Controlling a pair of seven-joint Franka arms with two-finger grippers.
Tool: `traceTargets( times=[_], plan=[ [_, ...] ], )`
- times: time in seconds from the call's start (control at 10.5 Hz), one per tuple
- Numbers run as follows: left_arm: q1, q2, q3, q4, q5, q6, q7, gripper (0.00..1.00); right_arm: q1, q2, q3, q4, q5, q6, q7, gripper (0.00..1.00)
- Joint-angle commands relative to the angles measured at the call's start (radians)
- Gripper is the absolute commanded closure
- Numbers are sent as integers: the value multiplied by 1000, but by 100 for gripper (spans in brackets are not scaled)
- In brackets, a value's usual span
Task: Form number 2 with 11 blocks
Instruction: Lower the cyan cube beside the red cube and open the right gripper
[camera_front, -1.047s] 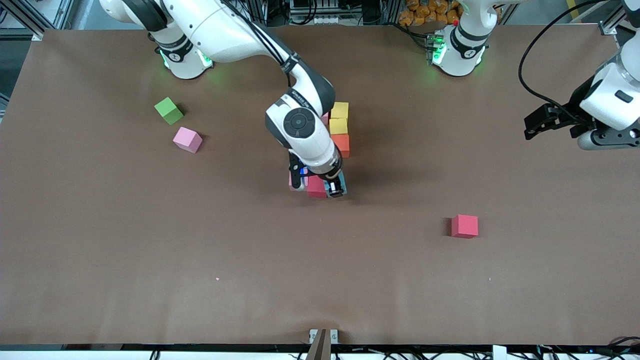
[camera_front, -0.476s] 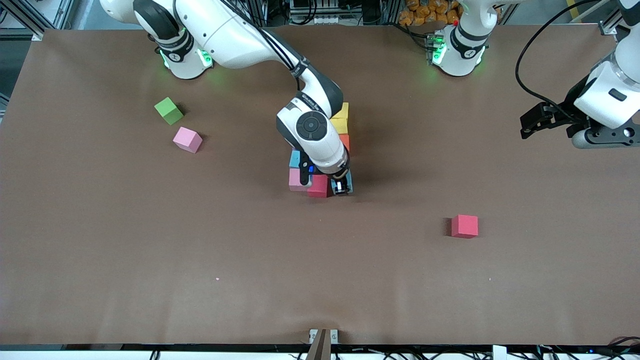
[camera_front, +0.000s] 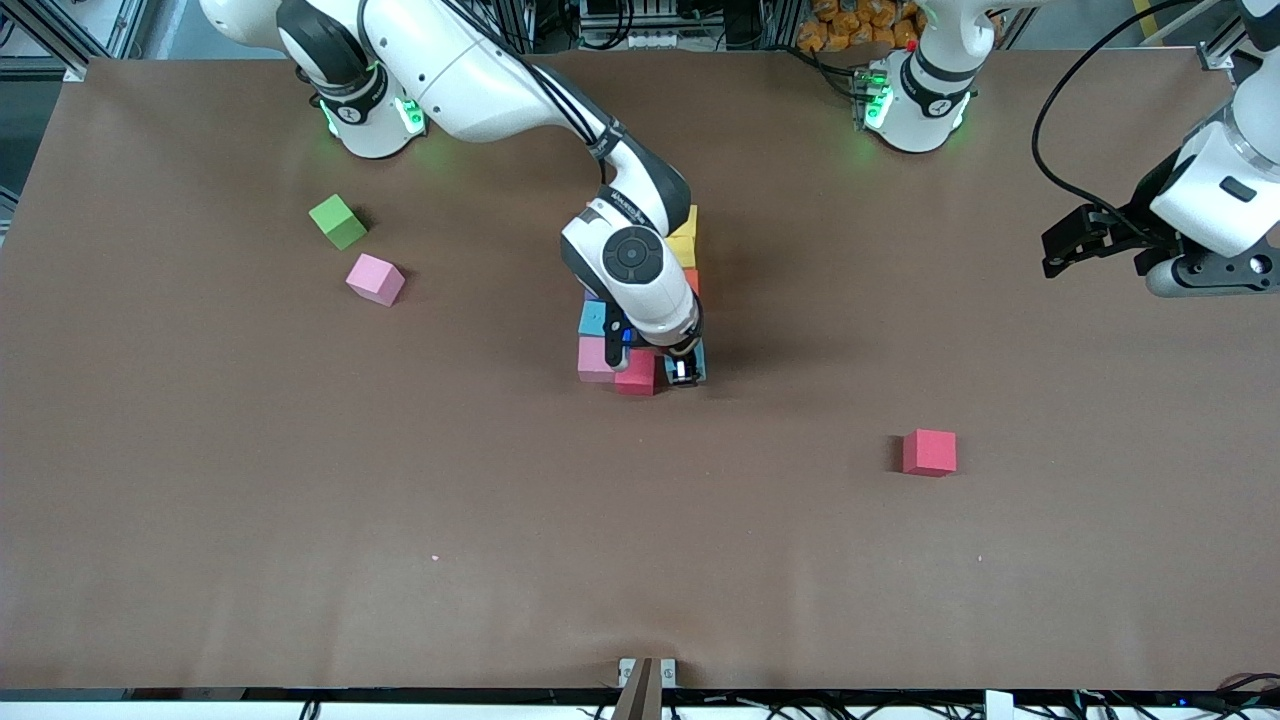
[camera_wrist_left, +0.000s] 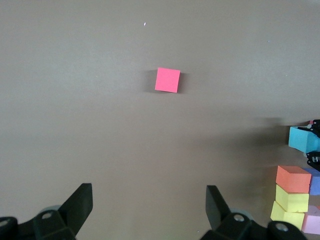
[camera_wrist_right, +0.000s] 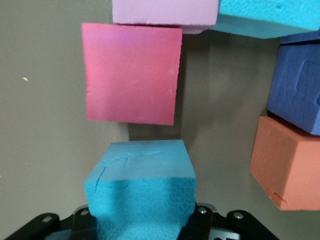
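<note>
Blocks of the half-built number 2 (camera_front: 655, 300) lie mid-table, mostly hidden under my right arm; its long axis runs from the robots' bases toward the front camera. My right gripper (camera_front: 684, 372), clamped on a light blue block (camera_wrist_right: 142, 192), shows in its wrist view beside the dark pink block (camera_wrist_right: 132, 74). My left gripper (camera_front: 1090, 240) waits, fingers apart, at its table end, over bare table.

right arm (camera_front: 630, 265) hiding most of the number 2 (camera_front: 683, 240), purple blocks in sight
</note>
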Motion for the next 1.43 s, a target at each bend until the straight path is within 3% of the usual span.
traceTargets(
  times=[0.0,0.86,0.95,1.14,1.33],
  plan=[
    [9,-15,-7,3,8,-7,1,0,10,28,-13,27,-7,-12,27,82],
    [11,-24,1,43,-11,-8,6,0,-4,47,-26,21,-21,-10,27,81],
    [11,-24,2,43,-5,-8,13,0,0,50,-30,21,-23,-10,27,74],
    [11,-24,2,43,0,-8,14,0,0,50,-33,21,-23,-12,27,0],
    [11,-24,5,43,6,-8,12,0,-2,47,-33,22,-21,-12,27,0]
  ],
)
